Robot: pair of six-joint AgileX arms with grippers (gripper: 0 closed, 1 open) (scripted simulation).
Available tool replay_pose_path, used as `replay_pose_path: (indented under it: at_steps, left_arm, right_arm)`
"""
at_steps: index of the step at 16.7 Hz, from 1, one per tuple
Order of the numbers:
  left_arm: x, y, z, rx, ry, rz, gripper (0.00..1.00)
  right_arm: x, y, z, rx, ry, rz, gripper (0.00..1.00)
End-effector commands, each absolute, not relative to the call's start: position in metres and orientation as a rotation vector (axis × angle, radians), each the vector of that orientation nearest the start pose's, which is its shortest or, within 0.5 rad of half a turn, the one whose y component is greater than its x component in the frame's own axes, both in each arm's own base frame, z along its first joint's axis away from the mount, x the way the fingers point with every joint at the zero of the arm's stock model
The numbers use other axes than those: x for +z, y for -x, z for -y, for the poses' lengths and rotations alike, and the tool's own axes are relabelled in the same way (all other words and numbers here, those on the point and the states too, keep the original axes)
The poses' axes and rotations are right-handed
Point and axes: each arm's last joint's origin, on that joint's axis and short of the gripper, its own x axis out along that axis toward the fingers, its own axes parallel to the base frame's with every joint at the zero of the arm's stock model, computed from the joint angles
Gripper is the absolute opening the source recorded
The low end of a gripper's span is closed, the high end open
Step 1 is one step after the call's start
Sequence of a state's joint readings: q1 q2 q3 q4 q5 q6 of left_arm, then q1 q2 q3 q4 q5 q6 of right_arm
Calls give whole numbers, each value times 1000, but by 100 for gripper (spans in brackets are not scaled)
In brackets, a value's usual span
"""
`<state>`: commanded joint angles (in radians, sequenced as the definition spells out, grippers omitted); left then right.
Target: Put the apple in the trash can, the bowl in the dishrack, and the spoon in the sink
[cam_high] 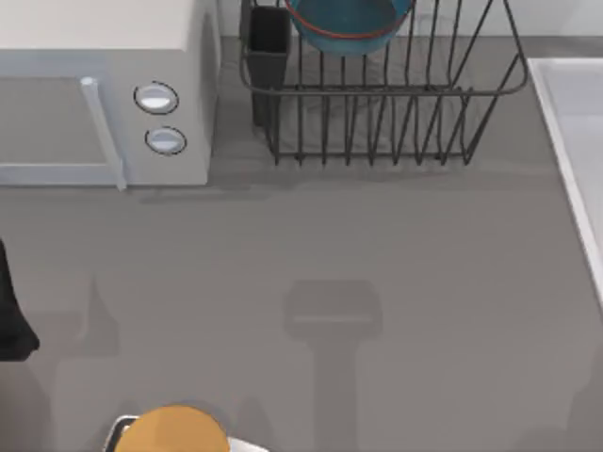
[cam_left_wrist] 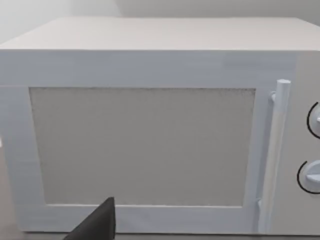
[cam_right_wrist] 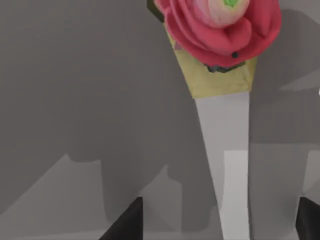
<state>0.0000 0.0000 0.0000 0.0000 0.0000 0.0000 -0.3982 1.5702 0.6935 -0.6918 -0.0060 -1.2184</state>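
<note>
Nearest, an orange-yellow round thing (cam_high: 174,428) is being seen at the surface's (cam_high: 377,245) front edge. Farther back, the bowl (cam_high: 349,24) is already being cradled upright by the dishrack (cam_high: 377,104), beside the sink (cam_high: 575,141). The right gripper is not clenched; a pink flower (cam_right_wrist: 220,27) is being shown by the right wrist view, a white microwave-like box (cam_left_wrist: 150,125) by the left.

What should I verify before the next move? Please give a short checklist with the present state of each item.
1. The bowl sits inside the dishrack: ok.
2. The apple is in the trash can: cannot tell.
3. The spoon is in the sink: cannot tell.
4. The right gripper has its jaws apart, with nothing between them: ok.
5. The left arm is parked at the table's left edge, away from the dishrack: ok.
</note>
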Motion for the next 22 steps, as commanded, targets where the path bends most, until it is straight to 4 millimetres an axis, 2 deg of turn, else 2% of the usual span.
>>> replay_pose_path:
  at_steps: [2,4,10,12,19,22]
  left_arm:
    - [160,-106,1,0,0,0,100]
    - [160,-106,1,0,0,0,100]
    - [160,-106,1,0,0,0,100]
    - [160,-106,1,0,0,0,100]
    - [160,-106,1,0,0,0,100]
    - [160,-106,1,0,0,0,100]
  right_arm:
    - [118,-212,89,643,641,-1466,0]
    - [131,-216,90,644,646,-1462,0]
    - [196,-213,89,663,630,-1482,0]
    - [211,-212,89,648,637,-1472,0]
    - [214,-213,88,649,635,-1474,0]
    - [218,-233,93,676,625,-1496,0]
